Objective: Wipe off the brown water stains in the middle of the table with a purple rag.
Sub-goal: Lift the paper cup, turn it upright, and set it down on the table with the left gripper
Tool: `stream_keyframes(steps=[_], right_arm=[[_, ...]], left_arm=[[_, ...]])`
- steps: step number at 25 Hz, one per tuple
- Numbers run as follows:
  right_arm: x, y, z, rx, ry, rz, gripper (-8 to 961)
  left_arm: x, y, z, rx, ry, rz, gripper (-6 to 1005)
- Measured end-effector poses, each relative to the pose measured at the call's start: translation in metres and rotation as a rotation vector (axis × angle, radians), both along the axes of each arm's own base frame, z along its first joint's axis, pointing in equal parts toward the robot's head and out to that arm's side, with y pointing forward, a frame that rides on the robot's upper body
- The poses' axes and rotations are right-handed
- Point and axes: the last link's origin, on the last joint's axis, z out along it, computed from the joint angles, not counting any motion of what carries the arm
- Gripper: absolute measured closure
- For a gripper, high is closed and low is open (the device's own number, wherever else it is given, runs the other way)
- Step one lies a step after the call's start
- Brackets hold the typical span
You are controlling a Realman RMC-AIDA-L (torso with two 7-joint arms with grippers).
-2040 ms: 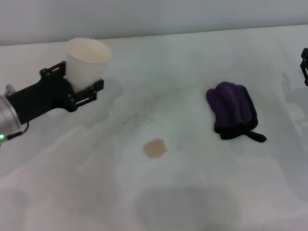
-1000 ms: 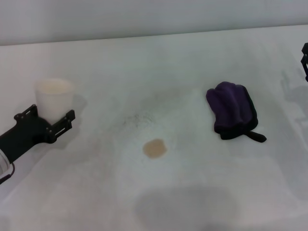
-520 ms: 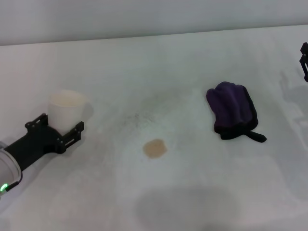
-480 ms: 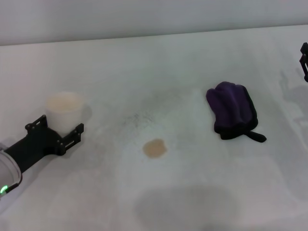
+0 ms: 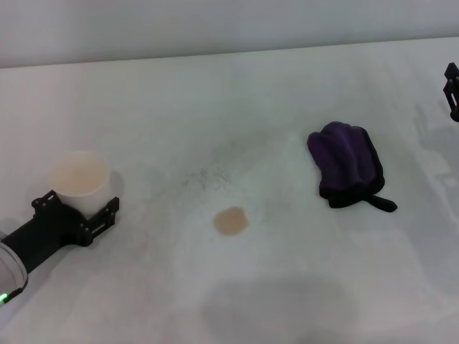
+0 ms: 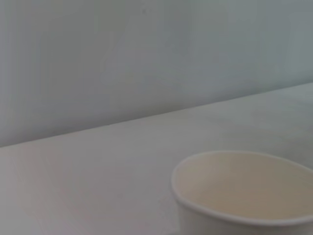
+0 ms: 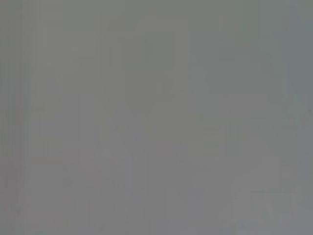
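Observation:
The brown water stain point(image 5: 231, 221) is a small tan blotch in the middle of the white table point(image 5: 215, 100). The purple rag point(image 5: 348, 165) lies bunched to the stain's right, with its black loop tab pointing to the front right. My left gripper point(image 5: 77, 206) is at the table's left side, its black fingers on both sides of a white paper cup point(image 5: 77, 179). The cup's rim also shows in the left wrist view point(image 6: 244, 191). My right gripper point(image 5: 452, 89) shows only partly at the far right edge, away from the rag.
Faint grey speckled smudges point(image 5: 206, 176) lie just behind the stain. The table's back edge meets a grey wall. The right wrist view shows only plain grey.
My left gripper has carried the paper cup from the back left down and toward the front left of the table. The rag, stain and right gripper have not moved.

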Motion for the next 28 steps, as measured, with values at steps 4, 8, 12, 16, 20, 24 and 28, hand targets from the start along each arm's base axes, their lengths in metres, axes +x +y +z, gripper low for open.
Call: stream_keyframes(steps=[4, 8, 12, 16, 20, 24, 28], right_arm=[[0.0, 0.0, 0.0, -0.001, 0.001, -0.001, 497], [0.001, -0.001, -0.001, -0.002, 0.002, -0.005, 497], [0.001, -0.003, -0.001, 0.0, 0.002, -0.005, 497], [0.002, -0.003, 0.0, 0.0, 0.002, -0.005, 497], [0.002, -0.003, -0.001, 0.0, 0.002, -0.006, 498], [0.002, -0.002, 0.0, 0.0, 0.0, -0.006, 498], [0.001, 0.0, 0.001, 0.0, -0.002, -0.002, 498]], left_arm=[[0.0, -0.001, -0.001, 0.01, 0.024, -0.025, 281], [0.0, -0.002, -0.002, 0.021, 0.047, -0.047, 276], [0.0, -0.004, -0.003, 0.021, 0.053, -0.05, 248], [-0.001, -0.006, -0.003, 0.022, 0.052, -0.045, 215], [-0.003, -0.01, -0.003, 0.03, 0.053, -0.046, 182], [-0.007, -0.02, -0.001, 0.068, 0.064, -0.062, 174], [-0.009, -0.032, 0.007, 0.129, 0.051, -0.097, 169]])
